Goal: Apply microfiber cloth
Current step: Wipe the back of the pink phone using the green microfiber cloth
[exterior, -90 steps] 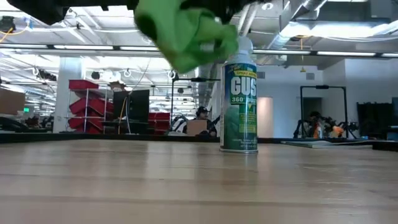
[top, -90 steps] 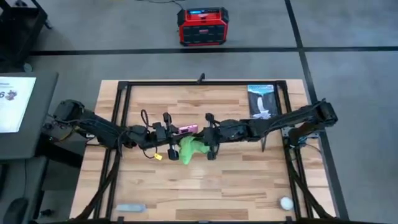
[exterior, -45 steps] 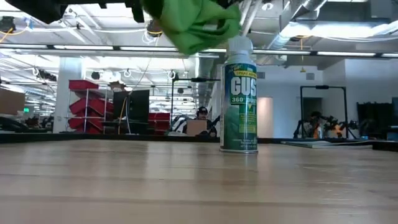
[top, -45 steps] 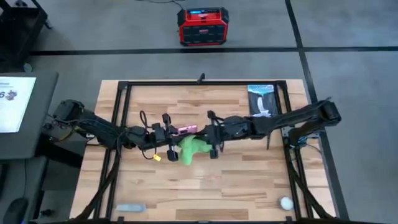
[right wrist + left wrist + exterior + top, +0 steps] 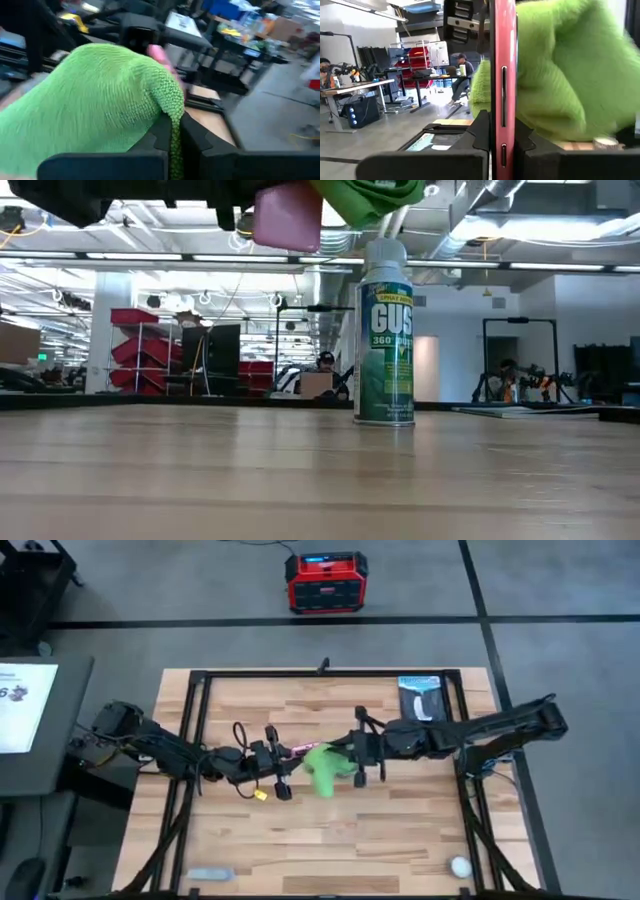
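Right gripper [image 5: 352, 762] clamping microfiber cloth [image 5: 322, 768], left gripper [image 5: 283, 755] beside

Green spray can [image 5: 386, 332] upright on wooden table [image 5: 300, 480].

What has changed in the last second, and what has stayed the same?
The right claw, shut on the microfiber cloth, carried it rightward across the table and higher; in the low view the cloth now sits near the top edge, uncovering the pink phone. The left claw stays shut on the phone, barely moved. The spray can did not move.
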Controlling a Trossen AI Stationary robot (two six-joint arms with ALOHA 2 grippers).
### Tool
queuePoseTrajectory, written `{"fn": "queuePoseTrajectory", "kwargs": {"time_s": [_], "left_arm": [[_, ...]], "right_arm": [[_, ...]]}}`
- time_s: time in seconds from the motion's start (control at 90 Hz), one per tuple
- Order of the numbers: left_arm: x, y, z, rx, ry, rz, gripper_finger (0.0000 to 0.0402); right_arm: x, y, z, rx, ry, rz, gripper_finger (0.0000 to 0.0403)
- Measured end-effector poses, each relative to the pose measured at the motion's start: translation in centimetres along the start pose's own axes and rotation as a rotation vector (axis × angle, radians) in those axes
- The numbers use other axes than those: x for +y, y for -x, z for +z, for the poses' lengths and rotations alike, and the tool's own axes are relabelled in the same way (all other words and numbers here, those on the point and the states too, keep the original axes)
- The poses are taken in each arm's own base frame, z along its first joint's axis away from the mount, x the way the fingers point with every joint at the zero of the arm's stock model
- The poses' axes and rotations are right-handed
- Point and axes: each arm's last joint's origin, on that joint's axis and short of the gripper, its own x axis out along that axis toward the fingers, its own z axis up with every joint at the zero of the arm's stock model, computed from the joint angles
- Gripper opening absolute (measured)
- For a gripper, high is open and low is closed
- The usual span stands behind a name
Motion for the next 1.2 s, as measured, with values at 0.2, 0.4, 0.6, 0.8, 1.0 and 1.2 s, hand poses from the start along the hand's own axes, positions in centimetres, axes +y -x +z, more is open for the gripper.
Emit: {"fn": "queuePoseTrajectory", "kwargs": {"time_s": [0.2,0.4,0.6,0.8,1.0,1.2], "left_arm": [[0.4,1.7,0.1,0.004,-0.032,0.007,0.0],[1.6,3.9,0.2,0.078,-0.057,0.0,0.0],[2.6,5.4,0.9,0.157,-0.086,-0.01,0.0],[3.0,6.1,1.3,0.183,-0.108,-0.028,0.0],[3.1,6.2,1.1,0.206,-0.122,-0.034,0.0],[3.0,6.2,0.9,0.218,-0.127,-0.036,0.0]], "right_arm": [[-0.1,3.5,0.4,0.086,0.014,-0.022,0.0],[0.2,7.0,0.2,0.168,0.0,0.07,0.0],[0.8,9.8,-2.4,0.196,-0.064,0.132,0.0],[0.6,12.1,-7.1,0.223,-0.19,0.097,0.0],[0.8,13.5,-11.2,0.227,-0.285,0.089,0.0],[1.9,14.1,-13.8,0.177,-0.34,0.119,0.0]]}}
